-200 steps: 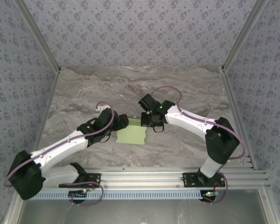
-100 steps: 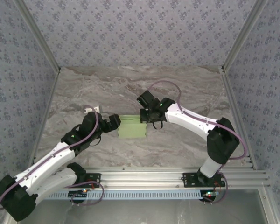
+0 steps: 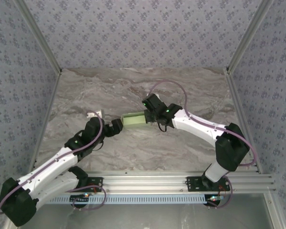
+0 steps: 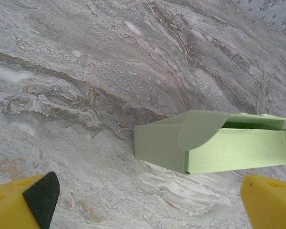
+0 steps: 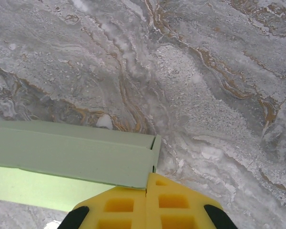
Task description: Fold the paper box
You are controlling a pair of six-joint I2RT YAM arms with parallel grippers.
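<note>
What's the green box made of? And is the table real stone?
Box: looks like thin card, pale green and matte. Its flap curls softly and its folds are sharp creases. Table: grey and brown swirly veins like marble, smooth with little shine. It could be real stone or a printed surface, I cannot tell.

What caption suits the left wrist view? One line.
Open left fingers face a partly folded pale-green paper box, marble table beneath.

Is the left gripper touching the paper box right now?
Apart. In the left wrist view, bare table separates the open left gripper from the paper box.
</note>
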